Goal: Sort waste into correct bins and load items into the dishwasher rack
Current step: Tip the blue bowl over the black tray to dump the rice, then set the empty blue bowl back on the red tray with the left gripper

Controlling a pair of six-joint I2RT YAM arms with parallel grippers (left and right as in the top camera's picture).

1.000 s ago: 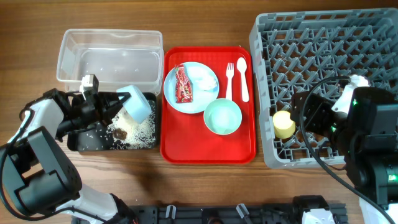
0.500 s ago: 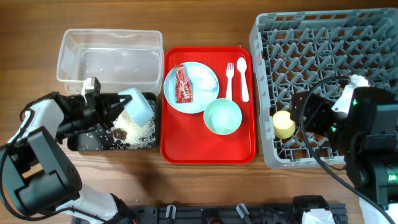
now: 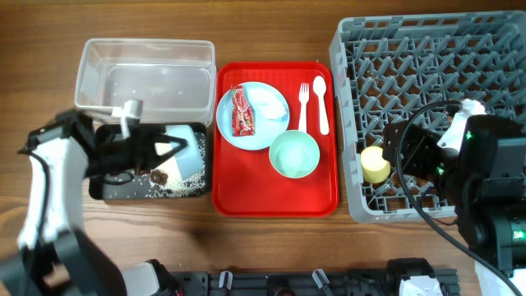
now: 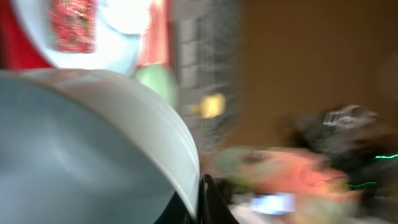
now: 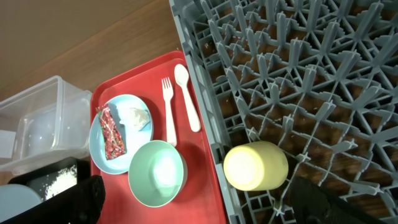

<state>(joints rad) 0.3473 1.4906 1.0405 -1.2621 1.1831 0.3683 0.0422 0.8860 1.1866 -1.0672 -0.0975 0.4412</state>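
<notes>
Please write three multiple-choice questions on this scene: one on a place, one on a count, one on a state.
1. Where is the cup? A red tray; B rack; C black tray.
2. How many utensils lie on the red tray? A one; B two; C four.
3. The blue bowl is: A held by the left gripper over the black tray; B upright on the red tray; C inverted in the rack.
Answers: B, it lies inside the rack; B, fork and spoon; A, its rim is gripped.

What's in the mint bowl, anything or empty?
Empty. The mint bowl stands upright on the red tray; overhead and right wrist views show only its bare inside.
</notes>
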